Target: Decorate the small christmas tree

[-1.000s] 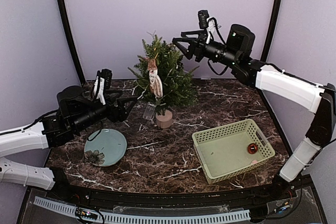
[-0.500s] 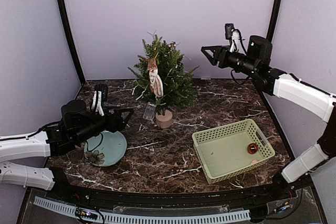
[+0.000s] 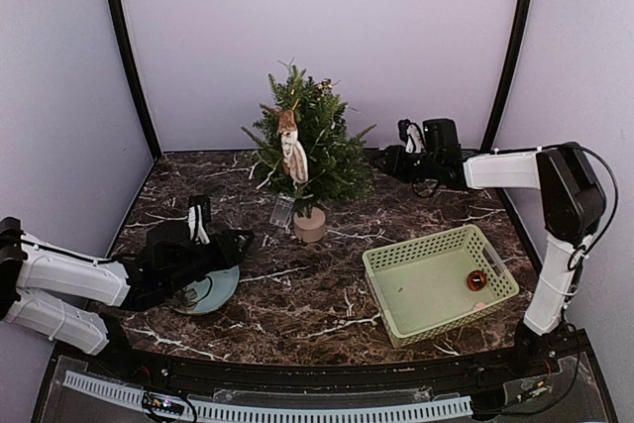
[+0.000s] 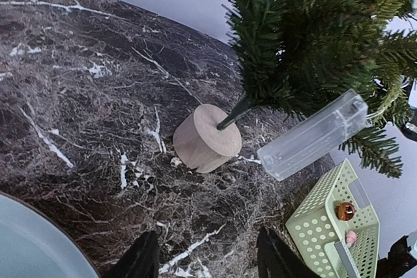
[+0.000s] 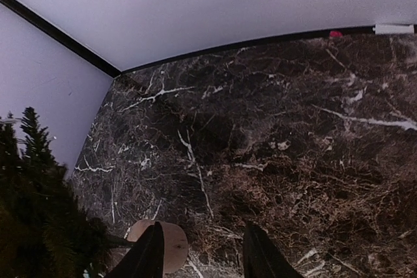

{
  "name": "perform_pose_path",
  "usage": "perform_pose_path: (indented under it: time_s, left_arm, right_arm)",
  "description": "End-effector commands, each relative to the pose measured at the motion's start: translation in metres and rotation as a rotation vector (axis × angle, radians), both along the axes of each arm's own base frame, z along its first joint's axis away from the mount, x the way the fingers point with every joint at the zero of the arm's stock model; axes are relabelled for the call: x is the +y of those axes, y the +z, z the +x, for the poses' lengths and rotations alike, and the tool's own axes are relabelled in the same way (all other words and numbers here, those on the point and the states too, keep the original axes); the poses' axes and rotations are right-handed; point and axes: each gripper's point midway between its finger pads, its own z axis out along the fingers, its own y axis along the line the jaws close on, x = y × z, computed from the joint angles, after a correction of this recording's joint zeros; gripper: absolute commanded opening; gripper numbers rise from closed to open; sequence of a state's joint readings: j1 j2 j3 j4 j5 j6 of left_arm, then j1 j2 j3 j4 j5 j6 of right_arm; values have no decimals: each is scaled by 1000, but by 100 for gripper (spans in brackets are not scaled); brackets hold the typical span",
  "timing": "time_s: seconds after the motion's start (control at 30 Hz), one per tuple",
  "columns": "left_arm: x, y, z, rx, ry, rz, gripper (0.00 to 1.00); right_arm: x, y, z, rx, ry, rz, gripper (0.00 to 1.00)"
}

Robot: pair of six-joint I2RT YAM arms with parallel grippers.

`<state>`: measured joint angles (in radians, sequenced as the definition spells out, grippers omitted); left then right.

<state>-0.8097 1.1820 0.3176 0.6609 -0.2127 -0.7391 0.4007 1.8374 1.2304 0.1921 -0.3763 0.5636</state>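
"On the dark marble table (image 3: 297, 294), where is the small christmas tree (image 3: 307, 141) found, and why there?"

"It is stood upright near the middle of the table, between the two arms. It is judged that both sides can be reached this way."

"And the green basket (image 3: 416, 245) and the blue-green plate (image 3: 223, 279)?"

"The basket is set at the right and the plate at the left, probably as stores for decorations."

"What is seen on the tree itself?"

"The trunk is fixed in a round pot (image 3: 310, 226). A pale figure ornament (image 3: 289, 146) is hung on the front, and a clear plastic box (image 3: 281, 210) hangs low beside the pot. One small brown bauble (image 3: 476, 280) lies in the basket, not yet used."

"Is anything held?"

"Nothing. The left gripper (image 3: 238, 242) is lowered by the plate, pointed at the pot, with jaws spread. The right gripper (image 3: 379, 158) is held beside the branches, jaws parted and empty."
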Motion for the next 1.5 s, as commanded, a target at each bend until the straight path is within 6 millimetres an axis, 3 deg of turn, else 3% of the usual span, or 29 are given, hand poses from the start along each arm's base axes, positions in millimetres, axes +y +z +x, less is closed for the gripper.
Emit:
perform_pose_path:
  time_s: [0.0, 0.17, 0.27, 0.47, 0.9, 1.13, 1.47]
  left_arm:
    - [-13, 3, 10, -24, 8, -146, 53]
    - [-40, -11, 26, -13, -27, -211, 50]
    - [-57, -18, 31, 10, -68, -274, 47]
    - [-84, -33, 47, 40, -115, -309, 44]
    - [-94, -62, 72, 151, -147, -366, 44]
    - [-104, -67, 79, 150, -170, -341, 40]
    - [-104, -81, 89, 179, -157, -361, 37]
  right_arm:
    - [24, 5, 12, 27, 46, 182, 41]
    - [50, -27, 21, 113, 104, 224, 37]
    - [68, -34, 20, 136, 154, 242, 37]
    - [98, -53, 4, 182, 230, 235, 36]
    - [124, -72, -20, 244, 305, 245, 36]
    - [135, -83, -32, 265, 347, 242, 36]
    - [147, -90, -34, 288, 372, 277, 32]
